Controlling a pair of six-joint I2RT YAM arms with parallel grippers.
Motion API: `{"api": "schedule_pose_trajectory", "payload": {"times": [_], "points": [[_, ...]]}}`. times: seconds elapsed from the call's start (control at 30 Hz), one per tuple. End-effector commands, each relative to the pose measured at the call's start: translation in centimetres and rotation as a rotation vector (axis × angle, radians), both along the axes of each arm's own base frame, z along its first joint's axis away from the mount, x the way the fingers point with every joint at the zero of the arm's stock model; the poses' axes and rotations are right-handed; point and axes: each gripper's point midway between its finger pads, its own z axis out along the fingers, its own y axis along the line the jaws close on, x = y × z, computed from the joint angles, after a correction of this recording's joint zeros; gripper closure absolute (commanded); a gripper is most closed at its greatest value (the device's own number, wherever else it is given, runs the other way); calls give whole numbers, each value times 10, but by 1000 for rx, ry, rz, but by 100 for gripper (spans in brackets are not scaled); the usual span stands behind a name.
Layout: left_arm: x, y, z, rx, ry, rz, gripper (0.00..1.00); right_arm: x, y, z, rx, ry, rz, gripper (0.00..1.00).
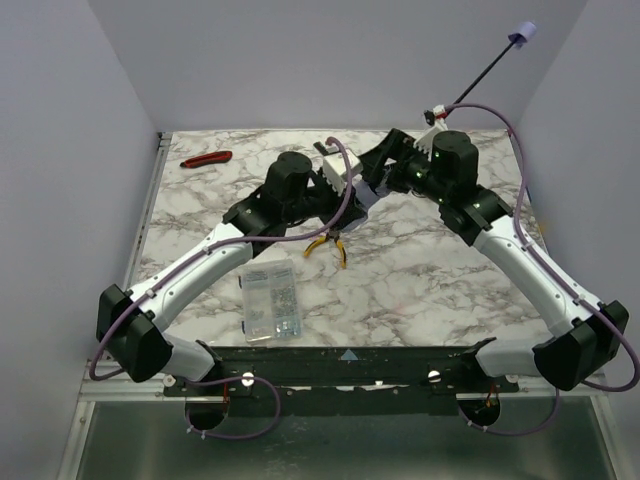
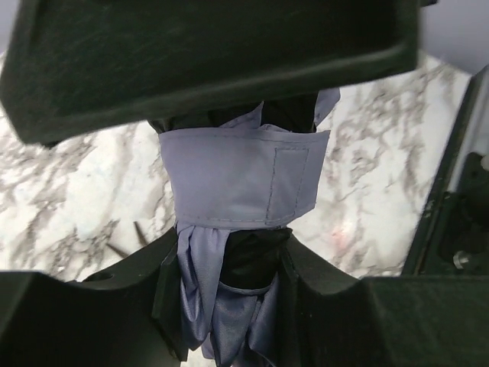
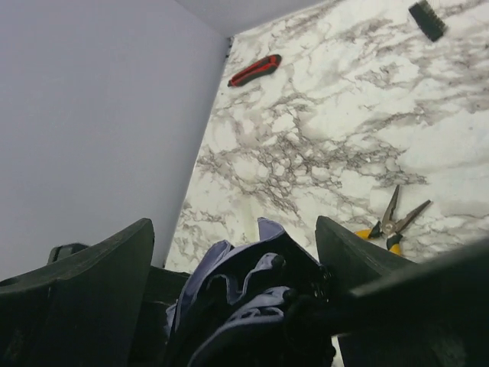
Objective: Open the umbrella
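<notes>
The umbrella is held off the table between both grippers. Its thin black shaft (image 1: pixel 485 75) runs up and right to the small lavender handle (image 1: pixel 522 37). The folded lavender canopy with black lining (image 2: pixel 229 172) is still wrapped by its strap (image 2: pixel 294 180). My left gripper (image 2: pixel 229 264) is shut on the bundle just below the strap; it also shows in the top view (image 1: pixel 352 192). My right gripper (image 3: pixel 233 229) straddles the canopy's other end (image 3: pixel 252 283), fingers (image 3: pixel 359 260) close against it; it also shows in the top view (image 1: pixel 392 165).
Yellow-handled pliers (image 1: pixel 328 245) lie on the marble table under the grippers and show in the right wrist view (image 3: pixel 393 225). A clear parts box (image 1: pixel 270 302) sits front left. A red utility knife (image 1: pixel 206 158) lies back left by the wall.
</notes>
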Motion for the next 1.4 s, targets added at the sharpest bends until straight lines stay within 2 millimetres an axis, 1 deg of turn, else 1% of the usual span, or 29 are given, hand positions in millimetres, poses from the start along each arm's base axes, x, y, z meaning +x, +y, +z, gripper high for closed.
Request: {"api": "schedule_pose_trajectory", "payload": {"times": [0.0, 0.1, 0.13, 0.27, 0.33, 0.4, 0.47, 0.5, 0.53, 0.57, 0.6, 0.63, 0.67, 0.7, 0.73, 0.8, 0.87, 0.9, 0.97, 1.03, 1.1, 1.23, 1.37], "points": [[-19, 1, 61, -273, 56, -90, 100, -4, -3, 42, 25, -175, 26, 13], [-18, 4, 66, -318, 97, -89, 100, -7, 1, 46, 33, -198, 60, 14], [-18, 4, 71, -344, 96, -97, 100, -8, 4, 46, 39, -202, 79, 15], [-21, 5, 74, -381, 120, -125, 100, -16, 16, 47, 66, -214, 161, 23], [-28, 5, 77, -403, 128, -157, 100, -16, 18, 45, 71, -207, 173, 30], [-32, 6, 79, -422, 140, -169, 100, -16, 20, 43, 72, -203, 178, 40], [-35, 7, 80, -439, 156, -180, 100, -15, 21, 43, 74, -205, 187, 55], [-35, 8, 80, -441, 160, -181, 96, -16, 22, 43, 72, -211, 195, 63], [-34, 9, 79, -432, 159, -173, 88, -16, 23, 45, 69, -219, 203, 71], [-31, 11, 79, -416, 143, -154, 79, -16, 23, 45, 59, -229, 207, 83], [-29, 13, 77, -393, 133, -135, 70, -14, 21, 46, 49, -234, 192, 92], [-25, 17, 78, -373, 100, -105, 63, -11, 18, 44, 40, -231, 171, 99], [-18, 24, 77, -348, 64, -56, 53, -8, 13, 44, 29, -234, 140, 100], [-15, 29, 79, -318, 20, -17, 47, -5, 9, 42, 17, -232, 110, 100], [-6, 38, 79, -271, -52, 45, 41, -2, 5, 39, 5, -220, 77, 100], [6, 52, 83, -184, -203, 144, 38, 3, -3, 30, -15, -186, 22, 100], [13, 60, 87, -96, -351, 194, 37, 7, -10, 16, -30, -143, -28, 100], [12, 61, 90, -71, -410, 198, 37, 8, -12, 10, -34, -121, -46, 100], [9, 59, 90, -17, -498, 170, 37, 8, -14, -1, -33, -85, -61, 100], [3, 51, 90, 27, -574, 120, 38, 6, -11, -5, -19, -63, -49, 100], [-8, 40, 87, 47, -617, 49, 39, 5, -8, -7, -3, -43, -39, 100], [-27, 22, 76, 54, -636, -72, 41, 1, 0, -3, 28, -45, 2, 100], [-35, 10, 63, 70, -600, -140, 42, -3, 5, 4, 53, -53, 39, 100]]}}
